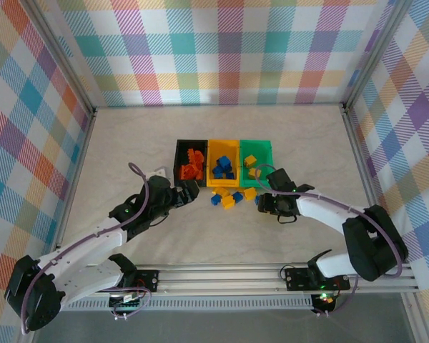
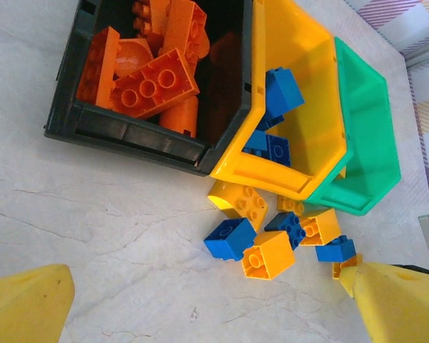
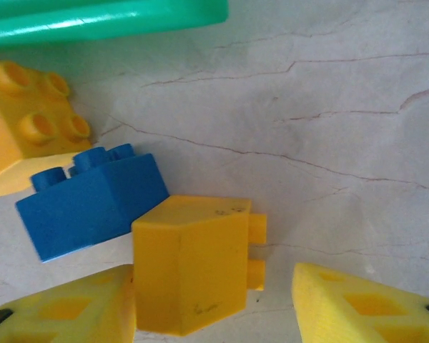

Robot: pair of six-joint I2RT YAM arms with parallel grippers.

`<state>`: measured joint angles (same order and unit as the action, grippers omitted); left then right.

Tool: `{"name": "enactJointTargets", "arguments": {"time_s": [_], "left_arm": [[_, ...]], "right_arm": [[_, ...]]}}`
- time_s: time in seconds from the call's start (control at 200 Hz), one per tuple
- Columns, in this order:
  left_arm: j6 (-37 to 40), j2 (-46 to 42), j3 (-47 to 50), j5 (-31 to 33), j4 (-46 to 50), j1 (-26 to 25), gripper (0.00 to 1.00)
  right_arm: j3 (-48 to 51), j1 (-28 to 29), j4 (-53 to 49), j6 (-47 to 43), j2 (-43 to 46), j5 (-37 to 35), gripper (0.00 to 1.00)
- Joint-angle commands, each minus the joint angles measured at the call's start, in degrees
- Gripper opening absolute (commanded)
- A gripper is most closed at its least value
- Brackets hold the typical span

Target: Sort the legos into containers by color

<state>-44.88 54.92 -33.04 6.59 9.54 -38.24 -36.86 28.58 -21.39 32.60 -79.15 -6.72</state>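
Observation:
Three joined containers stand mid-table: a black one (image 1: 177,161) with orange-red legos (image 2: 154,82), a yellow-orange one (image 1: 210,163) with blue legos (image 2: 282,89), and a green one (image 1: 269,151) with yellow ones. Loose blue and yellow legos (image 1: 229,198) lie in front of them. My left gripper (image 1: 188,191) hangs open over bare table beside that pile, nothing between its fingers (image 2: 28,300). My right gripper (image 3: 213,286) is open around a yellow brick (image 3: 189,264): the left finger touches it, the right finger (image 3: 357,307) stands apart.
A blue brick (image 3: 93,204) and another yellow brick (image 3: 21,121) lie right beside the one between my right fingers, with the green bin's rim (image 3: 100,18) just beyond. Checked walls enclose the table (image 1: 129,143); an aluminium rail (image 1: 272,275) runs along the near edge.

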Motion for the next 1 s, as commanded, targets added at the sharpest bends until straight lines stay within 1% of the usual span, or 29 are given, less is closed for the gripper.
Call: {"name": "enactJointTargets", "arguments": {"time_s": [0.0,0.21,0.4,0.56,0.705,0.85,0.925,0.995], "left_arm": [[-0.77,-1.28,1.12,0.99,0.74,-0.33,1.00],[-0.82,-1.37,1.92,1.27,1.27,-0.26,1.00],[-0.90,-1.34,2.62,1.54,1.27,-0.27,1.00],[-0.84,-0.95,2.78,1.57,1.44,-0.27,1.00],[-1.01,-1.14,3.11,2.16,2.76,-0.25,1.00],[-1.35,-1.08,4.39,0.71,2.33,-0.26,1.00],[-1.69,-1.00,5.29,-0.40,1.45,-0.28,1.00],[-1.98,-0.75,6.03,-1.59,0.54,-0.32,1.00]], "right_arm": [[-1.72,-0.78,1.89,0.11,-1.34,-1.10,0.57],[-2.69,-1.93,3.15,-1.42,-5.02,-1.19,0.56],[-2.48,-2.21,3.94,-2.44,-5.68,-0.51,0.45],[-1.71,-2.25,3.03,-3.14,-2.06,-0.57,0.38],[-0.93,-2.21,1.21,-5.10,5.05,-0.26,0.34],[-2.82,-2.12,-1.69,-7.91,12.48,1.72,0.35],[-6.58,-2.12,-2.24,-9.07,11.81,4.26,0.37],[-11.42,-2.13,-2.28,-9.24,7.94,5.56,0.37]]}}
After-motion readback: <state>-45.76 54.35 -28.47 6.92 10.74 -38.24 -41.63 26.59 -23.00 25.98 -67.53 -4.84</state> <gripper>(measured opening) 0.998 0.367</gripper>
